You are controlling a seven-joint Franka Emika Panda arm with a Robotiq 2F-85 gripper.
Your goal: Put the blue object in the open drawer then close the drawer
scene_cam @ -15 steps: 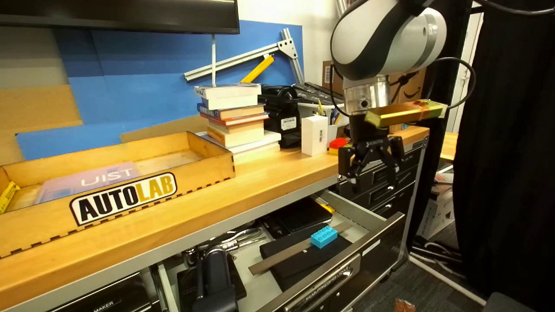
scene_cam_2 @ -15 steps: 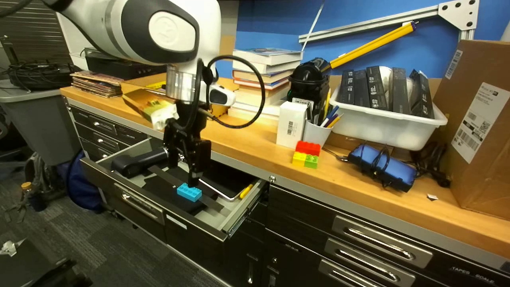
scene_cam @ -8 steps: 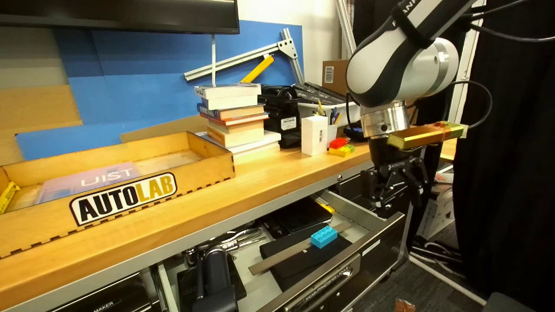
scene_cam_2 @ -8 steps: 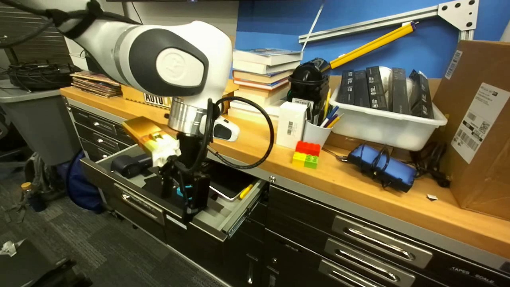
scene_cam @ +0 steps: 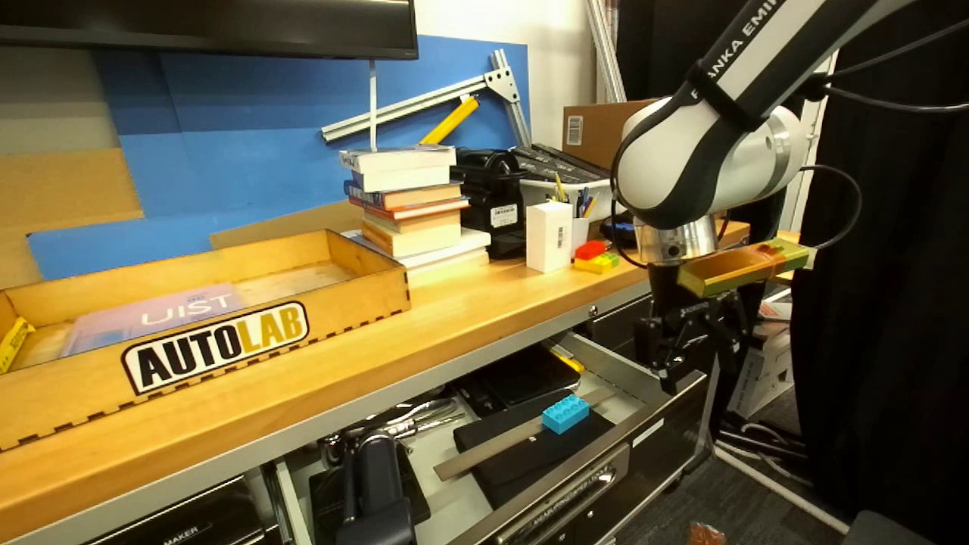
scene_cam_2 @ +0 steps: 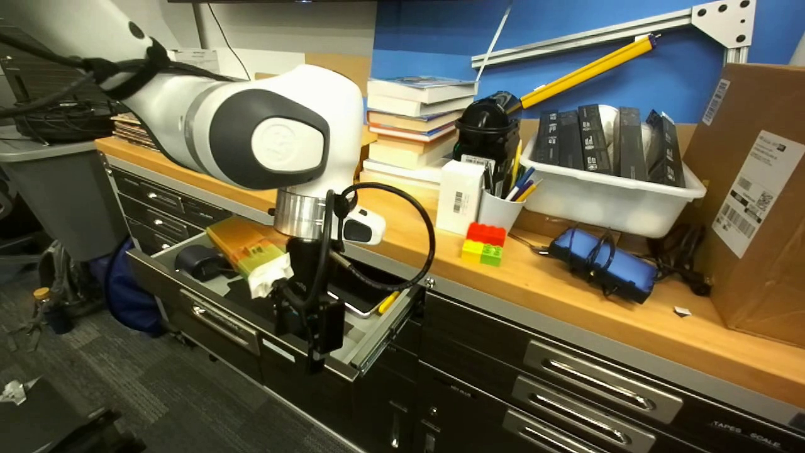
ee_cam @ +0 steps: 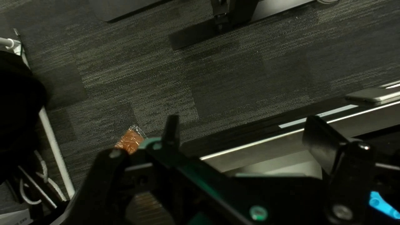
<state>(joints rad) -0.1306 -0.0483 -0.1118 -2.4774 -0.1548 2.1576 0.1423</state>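
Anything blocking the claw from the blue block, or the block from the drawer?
Nothing visible. The blue block already lies inside the open drawer, and no object shows between it and the open claw near the drawer's front.

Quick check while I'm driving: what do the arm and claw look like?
The arm is white and rounded, with dark panels and lettering partly legible as "ANKA EMI". It has a silver cuff, a looping black cable and a boxy yellowish part. The claw is black, with jointed fingers.
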